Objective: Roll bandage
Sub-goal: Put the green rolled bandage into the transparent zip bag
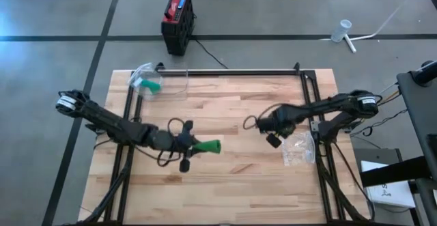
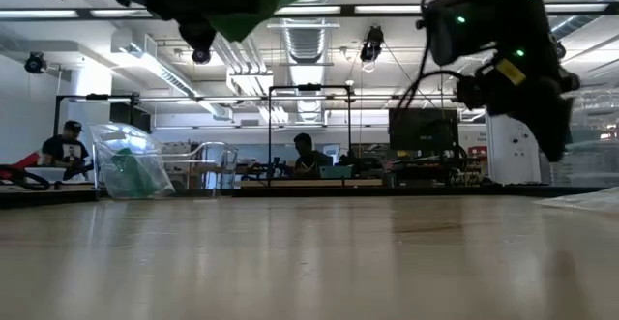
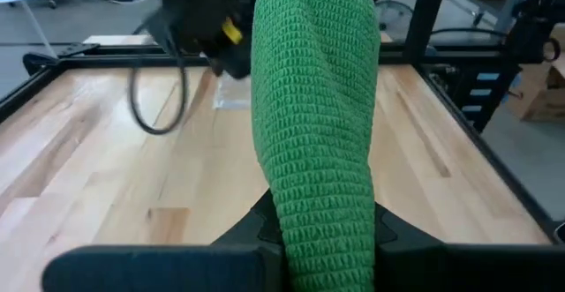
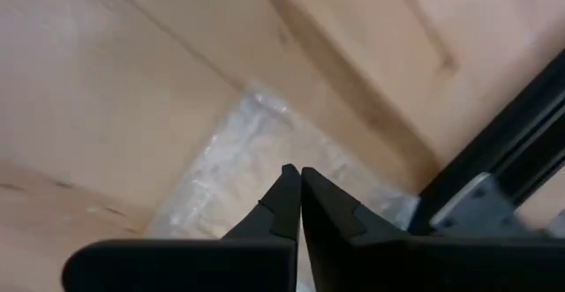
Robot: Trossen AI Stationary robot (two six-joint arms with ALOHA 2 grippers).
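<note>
A green bandage, a soft roll of crinkled weave, is held in my left gripper, which is shut on it above the middle of the table. In the high view the bandage sticks out of the fingers toward the table's right. The low view shows it well above the tabletop. My right gripper is shut with nothing between its fingers. It points down over a crumpled clear wrapper near the table's right edge and stands clear of the table. My left gripper pinches the bandage's near end between its two fingers, one on each side. The fingers come almost level from the table's left and lie along the roll. The bandage juts out past the fingertips, lifted clear of the table.
A clear plastic bag with green contents lies at the far left corner of the wooden table. The clear wrapper lies by the right frame rail. People sit in the room beyond the table.
</note>
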